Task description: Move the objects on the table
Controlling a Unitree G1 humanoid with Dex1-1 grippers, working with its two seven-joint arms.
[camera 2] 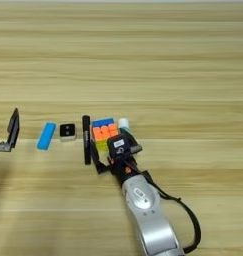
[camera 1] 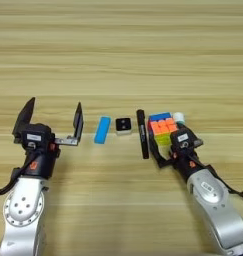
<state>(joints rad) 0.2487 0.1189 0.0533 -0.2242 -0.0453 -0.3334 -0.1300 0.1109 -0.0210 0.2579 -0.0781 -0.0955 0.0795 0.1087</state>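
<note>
Left eye view: right gripper nearest, jaws around the multicoloured puzzle cube, closing on it. Black marker pen lies just left of those jaws; white-and-green glue stick pokes out just right of the cube. Left gripper hovers with jaws wide apart and empty; blue rectangular block sits just right of them, small black-and-white cube further right. Wooden table stretches beyond.
</note>
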